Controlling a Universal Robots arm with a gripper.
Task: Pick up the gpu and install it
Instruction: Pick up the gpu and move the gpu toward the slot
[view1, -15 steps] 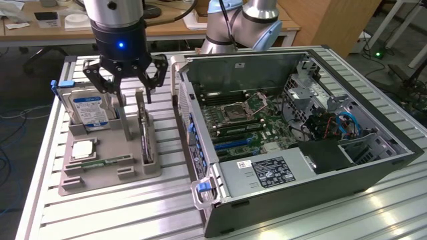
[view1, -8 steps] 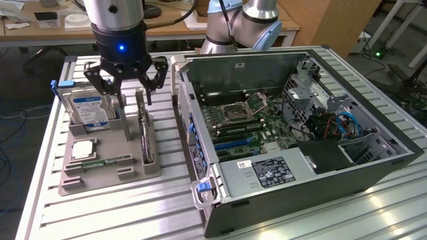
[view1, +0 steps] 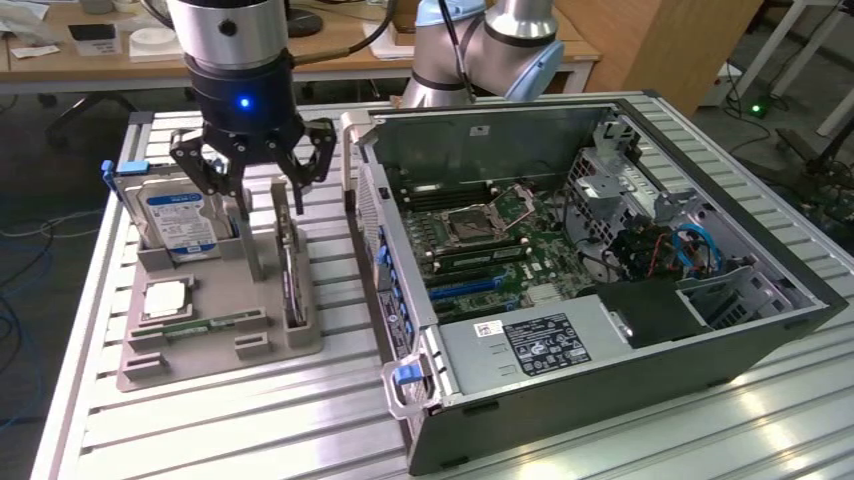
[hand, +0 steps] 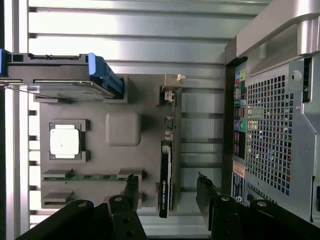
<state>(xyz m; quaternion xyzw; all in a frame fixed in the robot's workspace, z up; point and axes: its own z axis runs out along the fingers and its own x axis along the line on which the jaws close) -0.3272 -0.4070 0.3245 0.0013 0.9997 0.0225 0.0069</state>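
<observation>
Nearest in the exterior view, a slatted aluminium table (view1: 200, 420) carries a grey parts holder (view1: 147, 370) on the exterior view's left and an open computer case (view1: 534, 440) on its right. At the holder's near end lie a processor chip (view1: 163, 298) and a narrow green memory stick (view1: 200, 325). The gpu (view1: 288, 275) stands on its long edge in a slot along the holder's case-side edge, its silver bracket at the far end. Further back, a hard drive with a blue label (view1: 180, 222) stands upright. Over the gpu hangs the gripper (view1: 260, 195), spread wide and gripping nothing. In the wrist view, one finger sits on each side of the card's thin edge, clear of it. Inside the case, the motherboard (view1: 514, 240) lies exposed beyond the power supply (view1: 534, 340). Behind is the arm's base (view1: 467, 60) and a wooden desk (view1: 80, 60).
</observation>
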